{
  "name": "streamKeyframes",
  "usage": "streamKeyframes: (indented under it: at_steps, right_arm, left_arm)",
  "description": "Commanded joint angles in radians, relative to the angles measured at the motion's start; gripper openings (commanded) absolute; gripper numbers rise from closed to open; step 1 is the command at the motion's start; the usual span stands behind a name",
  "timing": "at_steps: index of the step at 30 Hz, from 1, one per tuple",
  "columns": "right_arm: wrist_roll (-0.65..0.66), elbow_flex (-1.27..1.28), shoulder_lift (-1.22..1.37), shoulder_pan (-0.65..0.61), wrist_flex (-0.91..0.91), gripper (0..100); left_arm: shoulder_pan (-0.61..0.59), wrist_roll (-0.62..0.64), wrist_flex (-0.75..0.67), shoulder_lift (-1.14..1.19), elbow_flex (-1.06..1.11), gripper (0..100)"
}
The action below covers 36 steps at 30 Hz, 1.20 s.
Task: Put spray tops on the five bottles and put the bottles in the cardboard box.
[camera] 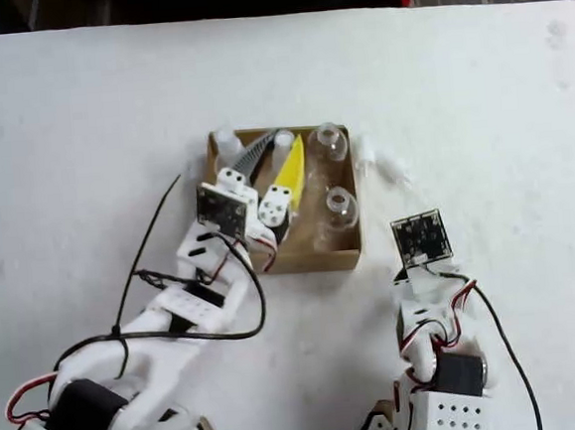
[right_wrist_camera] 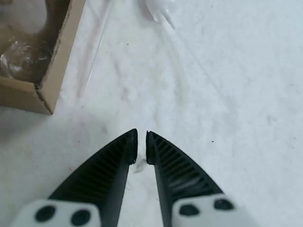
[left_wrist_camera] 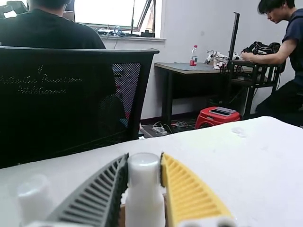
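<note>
The cardboard box (camera: 311,263) lies mid-table with two clear bottles (camera: 330,142) (camera: 339,206) standing along its right side. My left gripper (camera: 278,151), one finger grey and one yellow, hangs over the box's far edge, shut on a bottle with a white spray top (left_wrist_camera: 142,189). Another white-topped bottle (left_wrist_camera: 33,194) stands at the box's far left corner (camera: 227,140). A loose spray top (camera: 388,164) lies on the table just right of the box. My right gripper (right_wrist_camera: 141,142) is slightly open and holds nothing, low over the bare table near the box's front right corner (right_wrist_camera: 57,71).
The white table surface (camera: 479,110) stretches wide to the right and left of the box. A black cable (camera: 141,256) trails from the left arm. Beyond the table's far edge stand a black mesh chair (left_wrist_camera: 71,94) and desks.
</note>
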Motion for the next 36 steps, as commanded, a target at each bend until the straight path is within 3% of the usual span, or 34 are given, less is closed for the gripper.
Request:
streamKeyframes:
  at_steps: [1,23,27,36]
  right_arm:
    - [0.017,0.009,-0.004,-0.010,0.001,1.8]
    - [0.017,0.009,-0.004,-0.010,0.002,1.8]
    - [0.017,0.009,-0.004,-0.010,0.002,1.8]
    - [0.017,0.009,-0.004,-0.008,0.004,1.8]
  left_arm:
    - [0.007,0.006,0.002,-0.038,-0.041,2]
    - [0.004,-0.003,0.008,-0.027,-0.003,2]
    - [0.012,-0.074,0.008,-0.024,-0.003,2]
    - [0.012,-0.069,-0.041,0.133,-0.037,2]
